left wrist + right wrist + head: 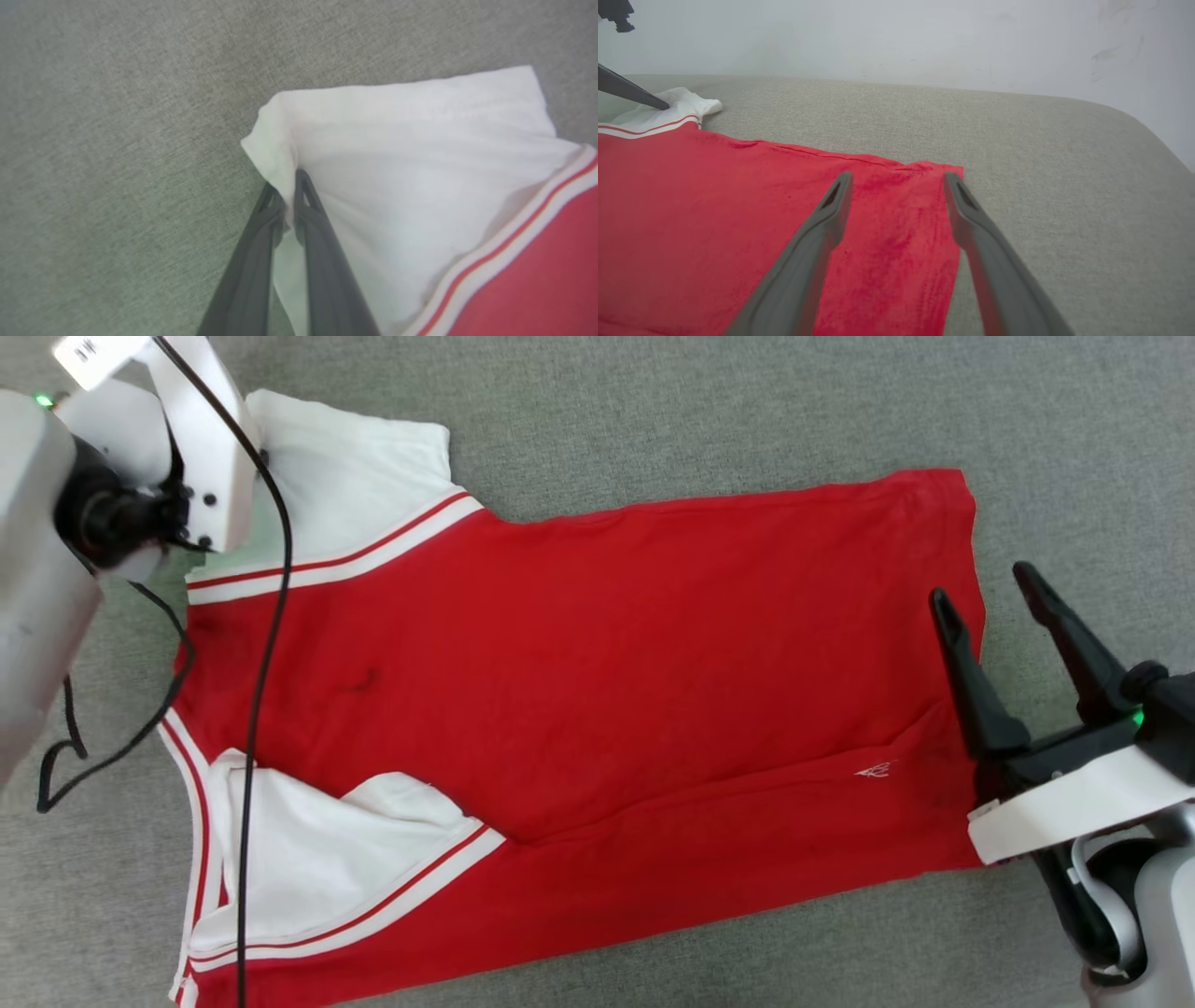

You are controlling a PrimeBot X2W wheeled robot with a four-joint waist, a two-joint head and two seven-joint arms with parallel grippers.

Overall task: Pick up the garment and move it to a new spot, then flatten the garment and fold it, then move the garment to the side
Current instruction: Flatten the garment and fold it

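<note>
The garment (607,681) lies spread flat on the grey surface, with plain red cloth facing up, the collar end at the left and the hem at the right. Its far white sleeve (420,177) is pinched at the corner by my left gripper (285,184), which is shut on that cloth. In the right wrist view one dark left finger (630,91) rests on that sleeve. My right gripper (980,583) is open and hovers over the hem edge, short of the far hem corner (924,186), which lies beyond its fingertips. The near sleeve (317,859) is folded onto the body.
A grey fabric surface (653,420) carries everything; its far edge and rounded right corner (1134,126) meet a pale wall (924,37). My left arm's black cable (271,616) hangs across the garment's collar end.
</note>
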